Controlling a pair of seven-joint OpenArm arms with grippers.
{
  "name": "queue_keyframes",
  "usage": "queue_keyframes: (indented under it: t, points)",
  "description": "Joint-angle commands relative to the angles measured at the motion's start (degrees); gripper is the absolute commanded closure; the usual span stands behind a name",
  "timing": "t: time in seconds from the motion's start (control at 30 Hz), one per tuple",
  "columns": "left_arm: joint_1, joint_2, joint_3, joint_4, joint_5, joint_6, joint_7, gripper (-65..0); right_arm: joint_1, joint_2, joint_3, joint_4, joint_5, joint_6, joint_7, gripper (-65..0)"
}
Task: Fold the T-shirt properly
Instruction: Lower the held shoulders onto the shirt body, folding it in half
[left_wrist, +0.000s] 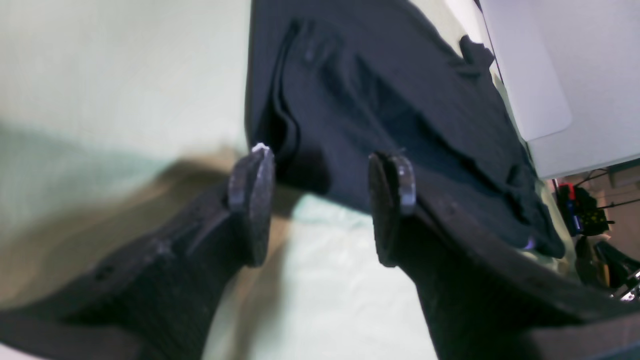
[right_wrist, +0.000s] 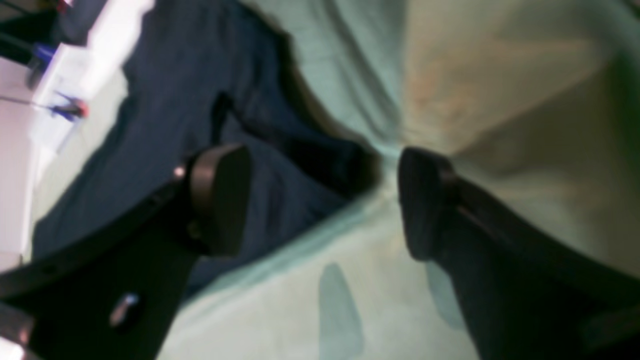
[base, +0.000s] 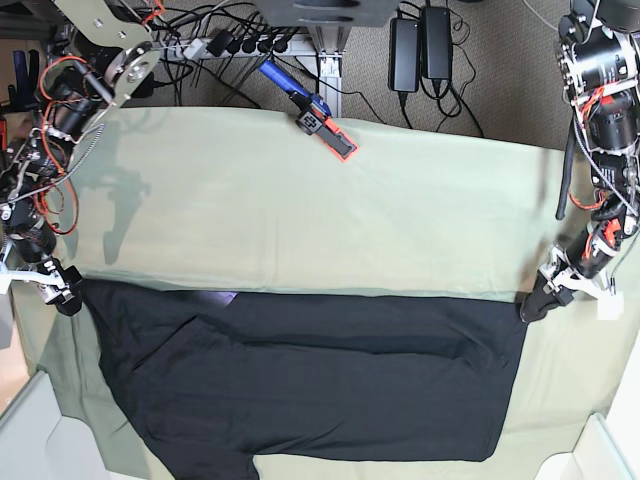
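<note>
The black T-shirt (base: 310, 380) lies spread, plain face up, across the near half of the pale green cloth (base: 330, 210). My left gripper (base: 535, 303) sits at the shirt's far right corner. In the left wrist view it (left_wrist: 322, 205) stands open, with the shirt (left_wrist: 380, 100) edge just beyond its pads and nothing clamped. My right gripper (base: 68, 298) is at the shirt's far left corner. The right wrist view shows it (right_wrist: 322, 200) wide open, one finger (right_wrist: 220, 200) over the shirt (right_wrist: 190, 100) and the other above green cloth (right_wrist: 500, 100).
A blue-handled tool with an orange tip (base: 315, 110) lies at the table's back edge. Cables and power bricks (base: 420, 45) crowd the floor behind. White panels stand at the front left corner (base: 30, 430) and front right corner (base: 600, 450).
</note>
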Motion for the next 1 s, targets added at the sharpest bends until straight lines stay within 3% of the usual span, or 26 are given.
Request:
queue_keyframes:
  t: [0.0,0.23,0.53,0.87,0.9,0.97]
  points:
    - [-0.9,-1.0,-0.2,0.8,-1.2,-1.0,-0.8,-33.4,1.2,0.6,0.0,-0.2,0.5,2.6,2.1,-44.3]
    - [-0.5,-1.0,-0.2,0.8,-1.2,-1.0,-0.7,-33.4,1.7,0.2,0.1,-4.9,0.5,2.5,5.7,-44.3]
    - [-0.5,-1.0,-0.2,0.8,-1.8,-1.0,-0.4,-33.4,6.7,0.2,0.0,-12.0,0.5,2.6,6.6,-44.3]
    - [-0.5,-1.0,-0.2,0.8,-2.1,-1.0,-0.3,-33.4,6.7,-1.6,-1.2,-12.4,0.9,2.6,6.7,-44.2]
    - [-0.5,-1.0,-0.2,0.8,-2.1,-1.0,-0.3,-33.4,6.7,-1.7,-1.3,-12.4,0.9,2.6,6.7,-42.9]
    - [-0.5,-1.0,-0.2,0.8,-2.0,-1.0,-0.3,-33.4,6.7,-2.2,-1.4,-12.4,0.2,2.6,7.6,-32.4]
